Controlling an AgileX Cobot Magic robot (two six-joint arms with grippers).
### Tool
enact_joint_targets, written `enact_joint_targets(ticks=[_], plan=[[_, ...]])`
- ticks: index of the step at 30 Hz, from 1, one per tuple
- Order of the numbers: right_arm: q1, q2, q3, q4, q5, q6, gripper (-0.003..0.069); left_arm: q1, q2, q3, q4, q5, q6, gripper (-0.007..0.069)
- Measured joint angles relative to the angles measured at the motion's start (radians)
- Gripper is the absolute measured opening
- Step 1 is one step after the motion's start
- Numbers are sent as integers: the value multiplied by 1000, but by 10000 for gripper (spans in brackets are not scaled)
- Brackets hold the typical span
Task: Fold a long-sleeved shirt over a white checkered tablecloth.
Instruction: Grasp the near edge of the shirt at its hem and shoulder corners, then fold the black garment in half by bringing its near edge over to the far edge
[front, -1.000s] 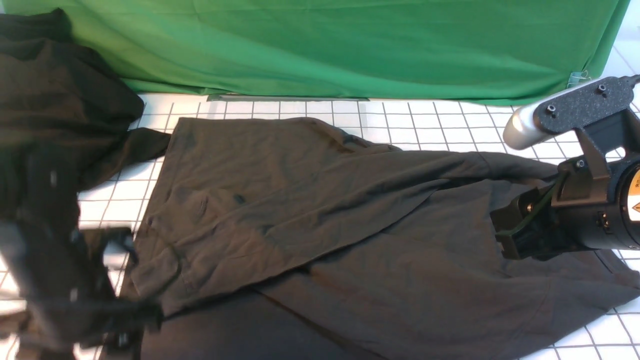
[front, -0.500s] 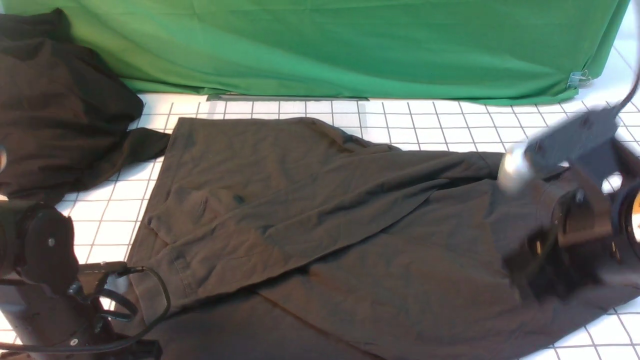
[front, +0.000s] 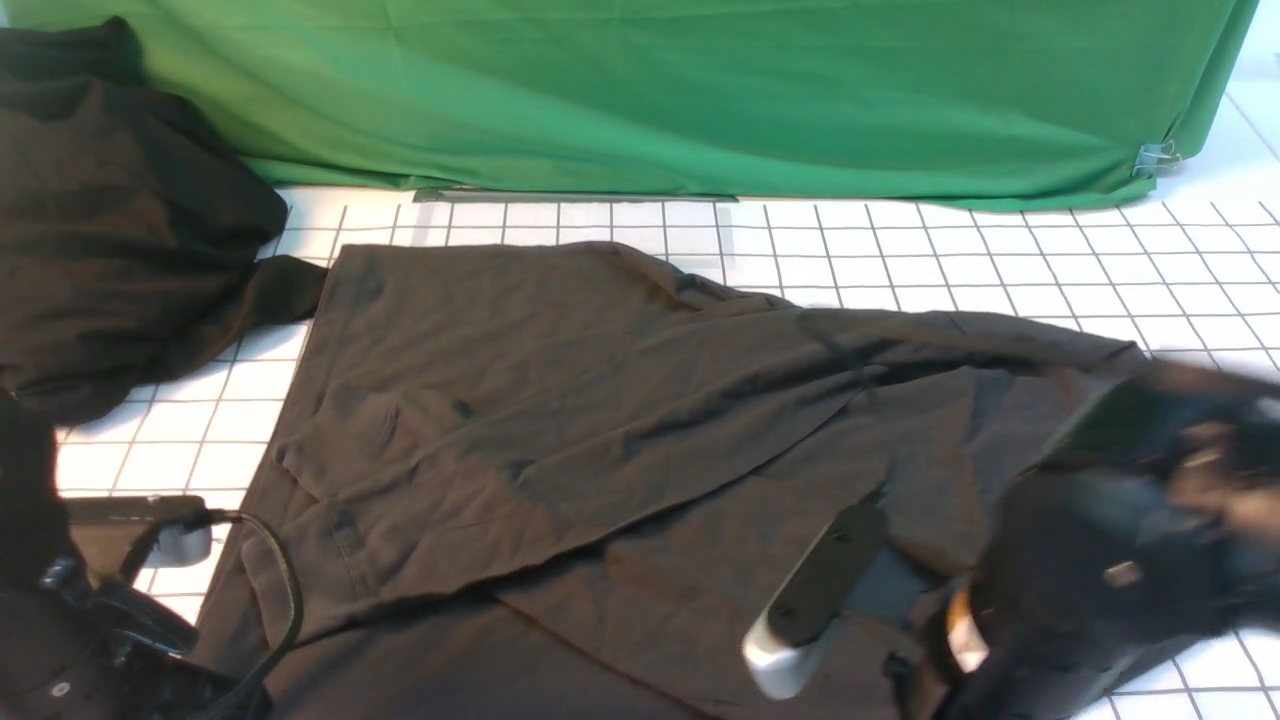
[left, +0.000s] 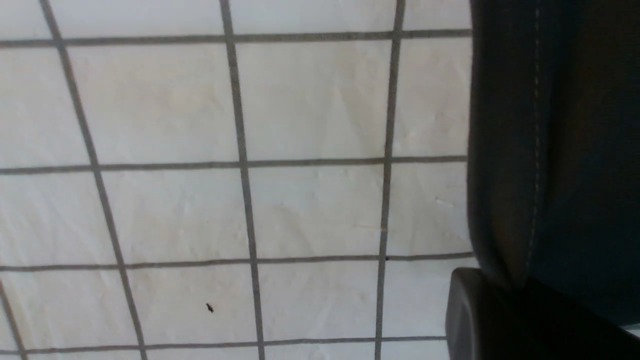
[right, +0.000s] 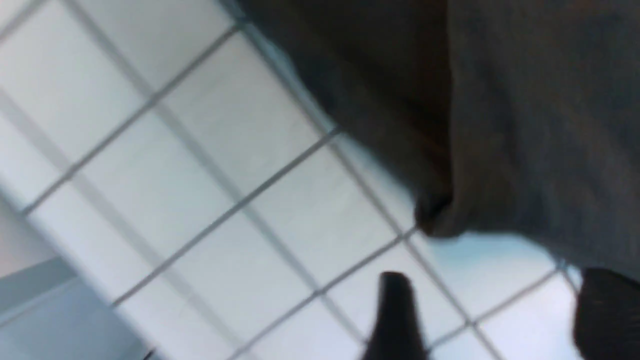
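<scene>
I am clamping my left tool (left: 505, 305) on the long-sleeved shirt (front: 600, 400)'s hem — the shirt is lying lengthwise across the counter (front: 1000, 250) toward my right tool (right: 495, 320), gaping open beside its corner.

No legible text on long-sleeved shirt (front: 600, 400), white checkered tablecloth (front: 1000, 260).

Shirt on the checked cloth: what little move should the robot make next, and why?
Probably ease the right hand forward and close it on the shirt corner. Its fingers stand apart with nothing between them, and the corner lies just ahead of them, while the left hand looks shut on the hem at the other side.
</scene>
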Motion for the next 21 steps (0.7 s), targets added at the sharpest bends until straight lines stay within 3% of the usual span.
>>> enact_joint_targets(ticks=[2, 5, 8, 11, 12, 14, 21], plan=[[3, 42, 0, -12, -31, 7, 548, 0, -4, 0, 0, 5, 0, 12], [3, 86, 0, -22, -51, 15, 545, 0, -4, 0, 0, 6, 0, 12], [3, 129, 0, -26, -55, 17, 422, 0, -4, 0, 0, 6, 2, 12], [7, 136, 0, -26, -47, 21, 143, 0, -7, 0, -9, 28, 9, 12], [8, 132, 0, -26, -42, 26, 96, 0, -11, 0, -9, 40, 10, 12], [11, 100, 0, -22, -13, 38, 50, 0, -34, 0, -9, 79, 11, 12], [9, -116, -20, -32, 62, 44, 41, 0, -202, -72, 6, 147, 12, 12]])
